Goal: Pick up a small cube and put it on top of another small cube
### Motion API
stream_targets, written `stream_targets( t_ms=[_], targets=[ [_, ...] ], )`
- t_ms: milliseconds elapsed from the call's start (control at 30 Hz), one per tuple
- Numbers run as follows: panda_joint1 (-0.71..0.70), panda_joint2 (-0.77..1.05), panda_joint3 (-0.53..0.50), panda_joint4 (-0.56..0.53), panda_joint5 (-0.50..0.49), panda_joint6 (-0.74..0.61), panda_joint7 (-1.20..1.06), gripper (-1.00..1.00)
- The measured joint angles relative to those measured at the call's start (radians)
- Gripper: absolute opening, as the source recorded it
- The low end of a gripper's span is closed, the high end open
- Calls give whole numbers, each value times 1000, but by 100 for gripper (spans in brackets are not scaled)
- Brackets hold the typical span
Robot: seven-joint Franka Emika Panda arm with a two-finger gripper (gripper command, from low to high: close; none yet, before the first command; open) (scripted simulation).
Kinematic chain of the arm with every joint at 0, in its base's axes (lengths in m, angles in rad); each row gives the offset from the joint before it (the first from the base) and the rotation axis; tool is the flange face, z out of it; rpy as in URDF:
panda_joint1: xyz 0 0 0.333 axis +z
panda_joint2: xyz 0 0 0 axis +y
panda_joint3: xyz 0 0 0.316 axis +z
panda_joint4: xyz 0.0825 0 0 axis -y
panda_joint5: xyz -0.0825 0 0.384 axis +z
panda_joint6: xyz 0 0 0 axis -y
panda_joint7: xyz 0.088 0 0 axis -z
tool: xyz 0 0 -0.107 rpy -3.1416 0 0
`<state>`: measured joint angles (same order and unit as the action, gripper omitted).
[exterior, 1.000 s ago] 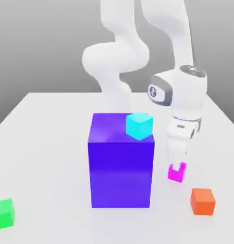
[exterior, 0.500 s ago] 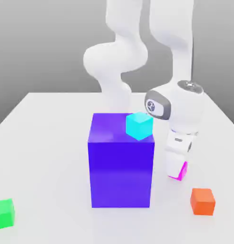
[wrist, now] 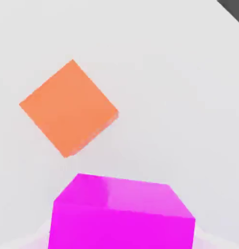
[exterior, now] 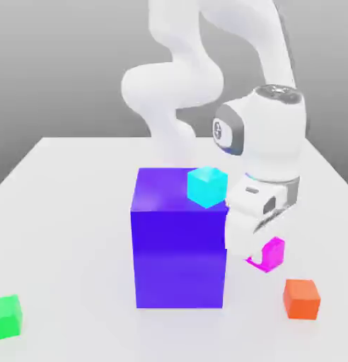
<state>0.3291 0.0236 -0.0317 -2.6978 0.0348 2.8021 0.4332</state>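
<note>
We see the white arm (exterior: 198,78) bending down over the pale tabletop (exterior: 71,212) beside the big blue-purple block (exterior: 180,240), which we take as our landmark. A cyan cube (exterior: 207,186) sits on the block's top, at the corner nearest the arm. Just beside the block, toward the exterior view's right, the end effector (exterior: 260,253) grips the magenta cube (exterior: 269,254), which is tilted and appears raised off the tabletop. An orange cube (exterior: 302,298) lies on the tabletop farther from the block on that same side, nearer the camera. The green cube (exterior: 6,316) lies well apart from the block, toward the exterior view's left.
</note>
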Motion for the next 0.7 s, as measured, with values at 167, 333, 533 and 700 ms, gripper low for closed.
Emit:
stream_targets(
  t_ms=[167,333,533,700],
  targets=[
    [-151,53,-80,109,17,-65,54,-100],
    [-268,105,-170,212,50,-128,97,-100],
    [-404,170,-296,335,109,-205,133,-100],
    [-506,235,-379,372,161,-238,158,-100]
  ],
)
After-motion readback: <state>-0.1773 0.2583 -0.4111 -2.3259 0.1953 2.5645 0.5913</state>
